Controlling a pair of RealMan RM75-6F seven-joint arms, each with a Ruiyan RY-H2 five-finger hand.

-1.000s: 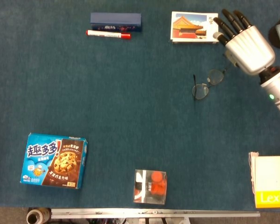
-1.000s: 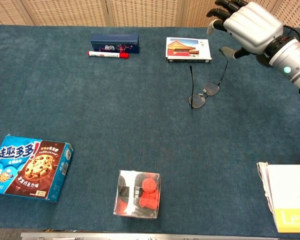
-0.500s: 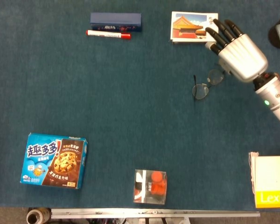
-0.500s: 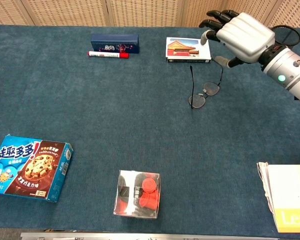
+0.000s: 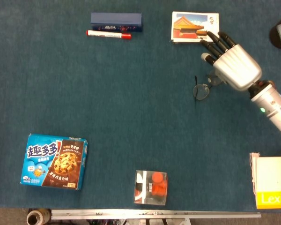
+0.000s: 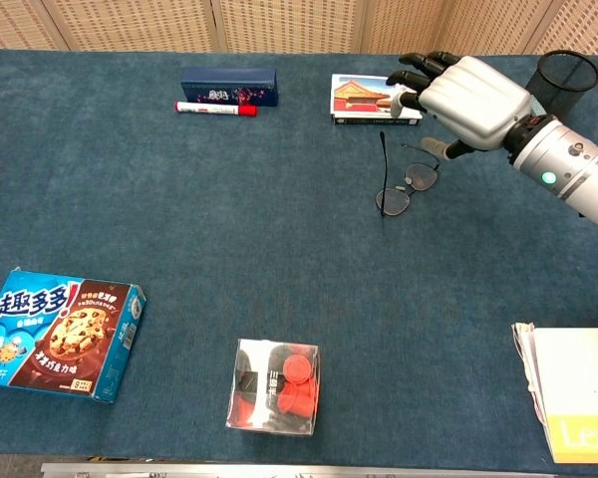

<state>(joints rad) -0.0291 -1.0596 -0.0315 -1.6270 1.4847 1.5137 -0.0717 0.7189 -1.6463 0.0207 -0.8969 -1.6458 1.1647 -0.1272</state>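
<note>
Folding in one arm of the glasses (image 6: 397, 184) with its thumb, your right hand (image 6: 458, 95) has fingers spread, holding nothing; the grasp and lift remain undone.

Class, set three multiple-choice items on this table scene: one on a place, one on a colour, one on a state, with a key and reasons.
1. The marker lies
A. beside the dark blue box
B. on the cookie box
C. under the glasses

2. The marker's cap is
A. green
B. red
C. yellow

3. The right hand is
A. gripping the postcard box
B. open at the glasses
C. resting on the yellow box

Key: 1 A, marker and box lie side by side at the far edge; 2 B, its right end is red; 3 B, the fingers are spread and hold nothing.
</note>
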